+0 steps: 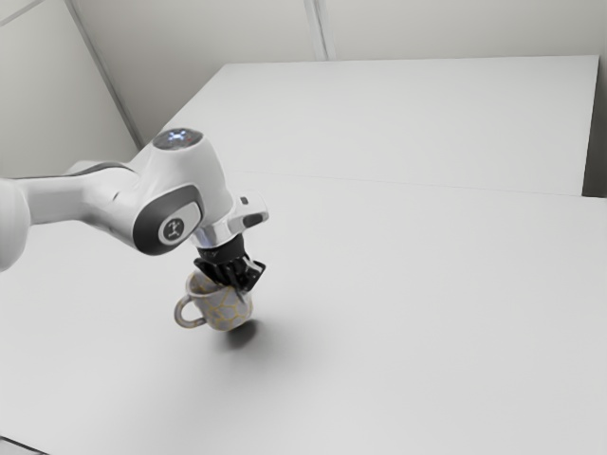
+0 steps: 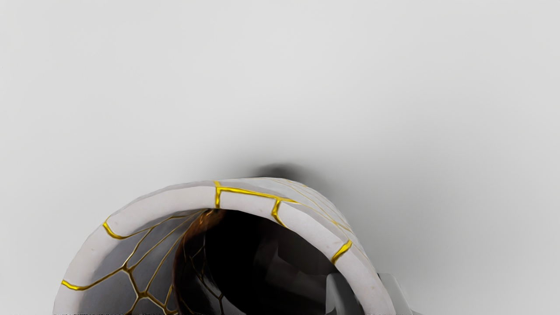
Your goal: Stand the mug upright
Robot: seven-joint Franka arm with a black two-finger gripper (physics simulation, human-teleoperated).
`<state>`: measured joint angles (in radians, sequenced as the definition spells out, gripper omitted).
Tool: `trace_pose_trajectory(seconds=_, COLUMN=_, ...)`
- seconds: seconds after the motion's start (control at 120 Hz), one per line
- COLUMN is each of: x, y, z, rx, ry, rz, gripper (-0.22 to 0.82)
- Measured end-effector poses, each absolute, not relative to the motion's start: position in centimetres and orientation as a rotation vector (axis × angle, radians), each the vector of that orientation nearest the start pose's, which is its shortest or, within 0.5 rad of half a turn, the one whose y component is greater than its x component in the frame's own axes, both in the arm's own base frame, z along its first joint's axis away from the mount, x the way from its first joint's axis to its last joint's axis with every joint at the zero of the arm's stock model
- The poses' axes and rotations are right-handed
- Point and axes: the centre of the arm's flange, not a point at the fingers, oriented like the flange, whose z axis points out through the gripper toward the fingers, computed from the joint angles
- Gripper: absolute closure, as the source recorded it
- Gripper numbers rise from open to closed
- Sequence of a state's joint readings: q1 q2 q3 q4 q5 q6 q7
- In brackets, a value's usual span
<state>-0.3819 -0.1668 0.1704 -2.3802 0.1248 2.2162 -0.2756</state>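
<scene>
Fingers [image 1: 250, 276] are clamped on the wall of the mug [image 1: 228, 311], one tip inside the rim and one outside. The mug, pale grey with gold veining, is held with its opening up, somewhat tilted, its handle [image 1: 178, 311] turned toward the exterior view's left. A dark shadow [image 1: 244, 335] is cast just beneath it on the white tabletop [image 1: 408, 313]. The white arm [image 1: 95, 199] is seen reaching in from the exterior view's left.

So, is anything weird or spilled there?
The mug looks odd: it leans a bit and seems to hang just above the table, with a dark shadow under it, while the hand pinches its rim. I see no spill; the gold lines look like decoration.
</scene>
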Motion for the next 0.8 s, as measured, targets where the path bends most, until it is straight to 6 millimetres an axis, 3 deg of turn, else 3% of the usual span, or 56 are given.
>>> trace_pose_trajectory(seconds=0.433, x=46.7, y=-9.4, z=35.4, rx=-2.995, ry=-0.252, rz=-0.022, gripper=0.74)
trace_pose_trajectory(seconds=0.8, x=48.1, y=-9.3, z=32.6, rx=-2.983, ry=-0.359, rz=-0.055, gripper=0.74)
